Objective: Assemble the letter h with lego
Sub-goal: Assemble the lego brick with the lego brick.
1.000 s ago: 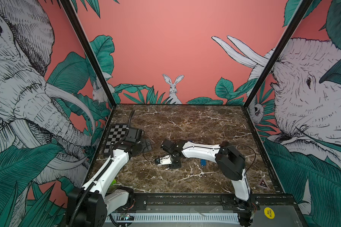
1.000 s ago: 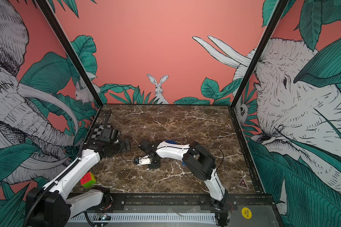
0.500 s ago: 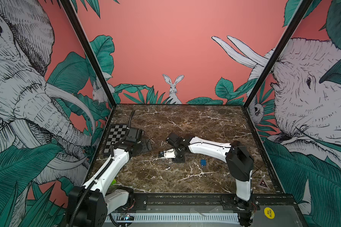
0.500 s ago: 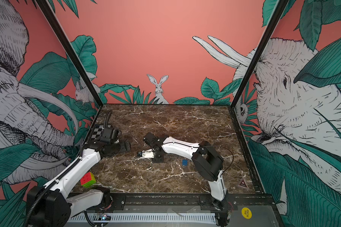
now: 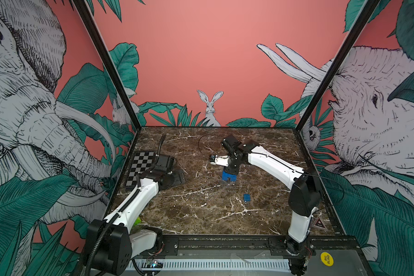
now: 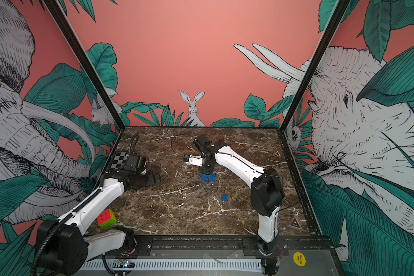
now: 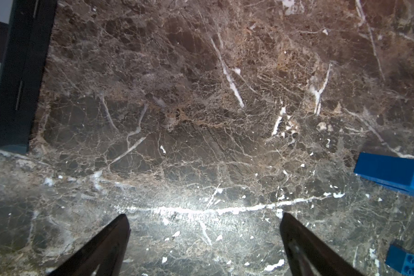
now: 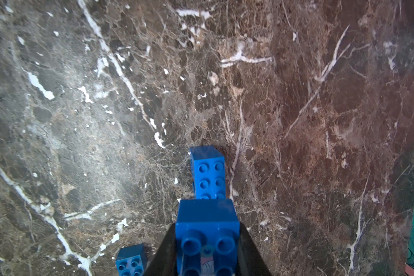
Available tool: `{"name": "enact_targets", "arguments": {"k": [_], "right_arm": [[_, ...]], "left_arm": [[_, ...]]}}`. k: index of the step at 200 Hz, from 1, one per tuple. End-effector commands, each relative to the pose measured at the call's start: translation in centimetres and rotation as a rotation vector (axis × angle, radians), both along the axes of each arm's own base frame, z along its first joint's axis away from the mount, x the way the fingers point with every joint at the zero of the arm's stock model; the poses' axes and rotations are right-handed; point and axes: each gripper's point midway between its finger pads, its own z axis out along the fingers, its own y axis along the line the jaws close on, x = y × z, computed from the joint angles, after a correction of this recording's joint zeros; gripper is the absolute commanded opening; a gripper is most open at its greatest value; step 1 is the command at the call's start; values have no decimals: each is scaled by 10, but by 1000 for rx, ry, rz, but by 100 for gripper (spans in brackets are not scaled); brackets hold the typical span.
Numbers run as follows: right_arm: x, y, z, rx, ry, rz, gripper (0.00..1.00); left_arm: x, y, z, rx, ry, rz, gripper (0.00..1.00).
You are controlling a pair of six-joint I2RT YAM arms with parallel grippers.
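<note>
Right wrist view shows the right end effector (image 8: 207,225) clamped tight on a small square bright blue studded plastic brick (image 8: 207,212), studs toward the cam. A sec ago this end effector sat low, nearer the front of the dark marble worktop (image 5: 201,215). Now it has swung back and up to sit right over the blue arch-shaped stack of bricks (image 5: 229,176), mid-worktop. So the pick looks done & placement is on. The held brick lines up w/ one end of the stack's long top brick (image 8: 209,175), prob the start of the h's tall stem. Can't tell if the studs have engaged yet. One loose blue square brick (image 5: 247,197) lies nearer the front, apart from the stack, so the h isn't finished.

Right arm reaches fwd & inward, wrist bent down, fingers near-vertical over the stack. Left arm hasn't moved: folded beside the black-and-white checkerboard (image 5: 141,165). The left end effector (image 7: 204,218) is spread wide over bare worktop, holding nothing.
</note>
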Motion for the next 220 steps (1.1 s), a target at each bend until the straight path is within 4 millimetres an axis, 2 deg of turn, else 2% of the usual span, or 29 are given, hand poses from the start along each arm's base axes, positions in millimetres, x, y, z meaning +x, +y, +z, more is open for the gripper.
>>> {"name": "enact_targets", "arguments": {"k": [1,48,150,220], "right_arm": [[-3,-6,-9,-47,48,13,5],[7,0,-18,-58,63,4,0],[10,0,-46,-108,96,9,0],[14,1,-50,-113,111,11,0]], "left_arm": [[2,-2,5,-10,-12,-1,99],[2,-3,1,-14,-6,-1,99],[1,-6,-7,-20,15,-20,99],[1,-6,-9,-19,24,-24,99]]}}
